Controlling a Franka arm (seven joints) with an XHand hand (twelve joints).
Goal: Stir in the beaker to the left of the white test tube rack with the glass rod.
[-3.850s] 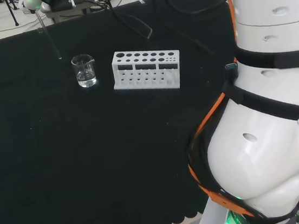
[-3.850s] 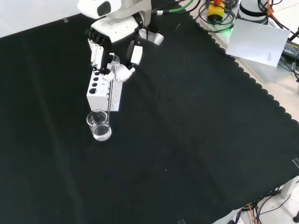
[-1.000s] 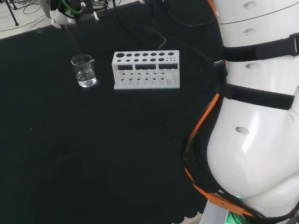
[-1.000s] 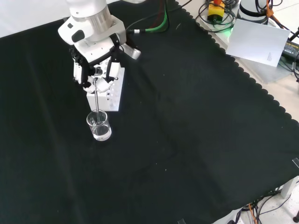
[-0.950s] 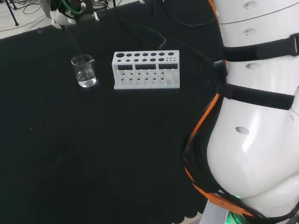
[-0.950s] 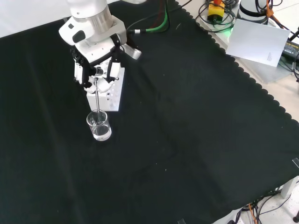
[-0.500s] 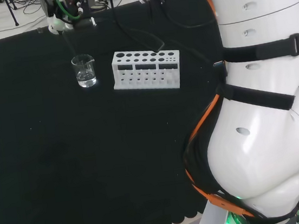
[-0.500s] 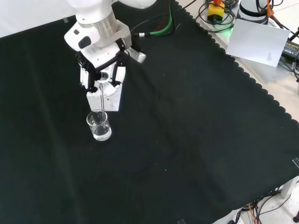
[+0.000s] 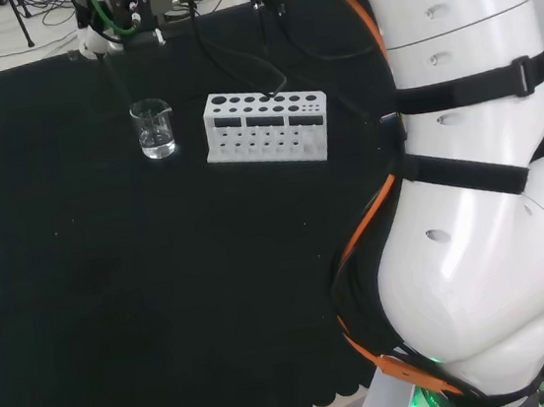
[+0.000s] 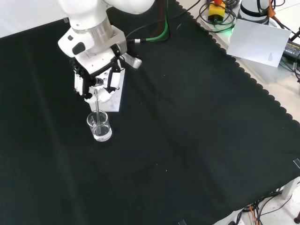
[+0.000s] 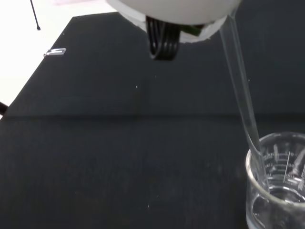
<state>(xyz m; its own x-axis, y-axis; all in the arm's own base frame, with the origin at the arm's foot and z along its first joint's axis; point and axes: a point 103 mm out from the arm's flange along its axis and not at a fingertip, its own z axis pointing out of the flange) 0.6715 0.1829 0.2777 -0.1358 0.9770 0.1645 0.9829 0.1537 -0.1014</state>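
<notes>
Front view: my hand (image 10: 96, 80) pinches a glass rod (image 10: 96, 104) that reaches down into the beaker (image 10: 99, 127).
Rod leans near the rim; a wide sweep could tip the beaker beside the rack (image 9: 264, 125).

Lab — test tube rack (image 9: 265, 126), beaker (image 9: 154, 129).

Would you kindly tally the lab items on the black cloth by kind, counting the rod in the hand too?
Beaker: 1
Rack: 1
Glass rod: 1, pinched in the hand, its lower end inside the beaker
Total: 3
</notes>
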